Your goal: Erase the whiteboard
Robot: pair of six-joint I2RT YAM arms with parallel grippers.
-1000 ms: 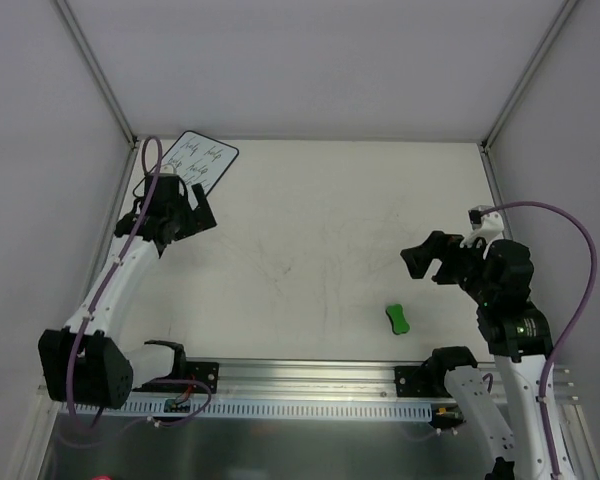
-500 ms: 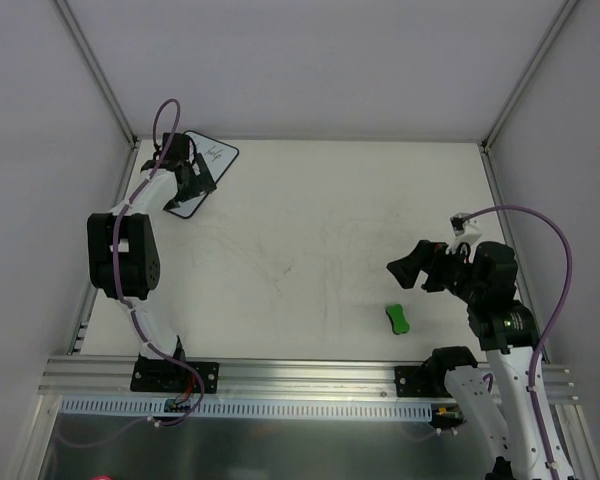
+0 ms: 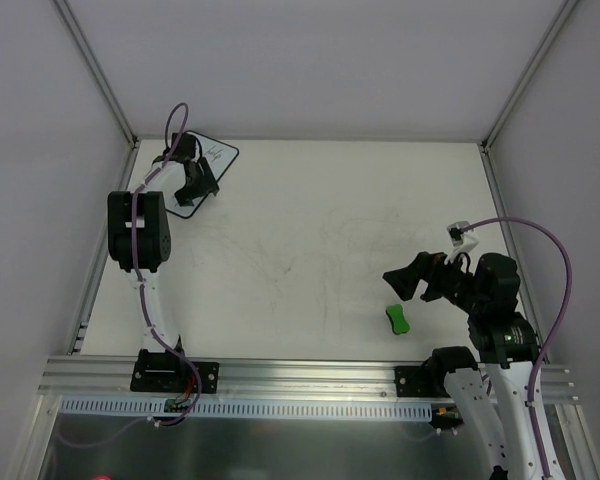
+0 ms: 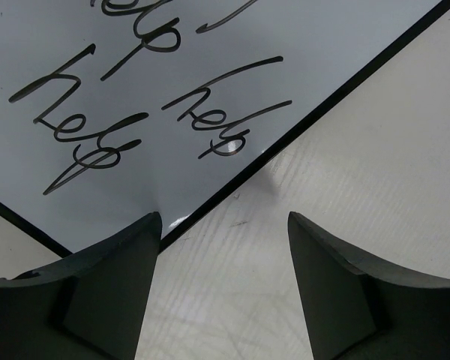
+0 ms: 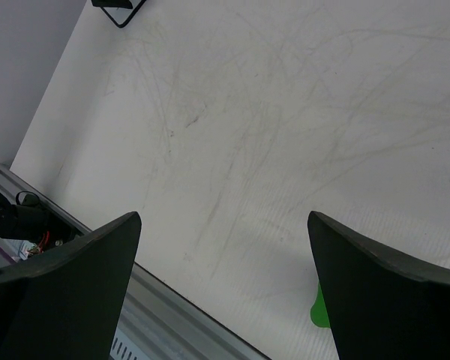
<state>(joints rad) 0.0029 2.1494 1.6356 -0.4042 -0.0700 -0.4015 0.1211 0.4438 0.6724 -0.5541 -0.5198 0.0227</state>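
At far-left of bench [image 3: 310, 220], left gripper [image 4: 223, 225] hovers jaws apart over the written-on whiteboard [image 4: 172, 90]; right gripper [image 5: 223, 221], jaws apart, likely must grab green eraser [image 3: 397, 319] next.

Small green eraser [image 3: 397, 319], scuffed white table [image 3: 310, 230]

We see the whiteboard [image 3: 218, 155] lying flat on the table [image 3: 330, 230], in the far left corner, close to the back and left edges. It sits skewed to the table edges, with one rounded corner pointing to the far right. It's a white board with a thin black border. From above its far right part and near corner show and the rest is covered. In the left wrist view the whiteboard [image 4: 172, 60] is glossy and not erased. We count several black handwritten cursive scrawls, repeated and reading 'help'. Its black edge runs diagonally across that view.
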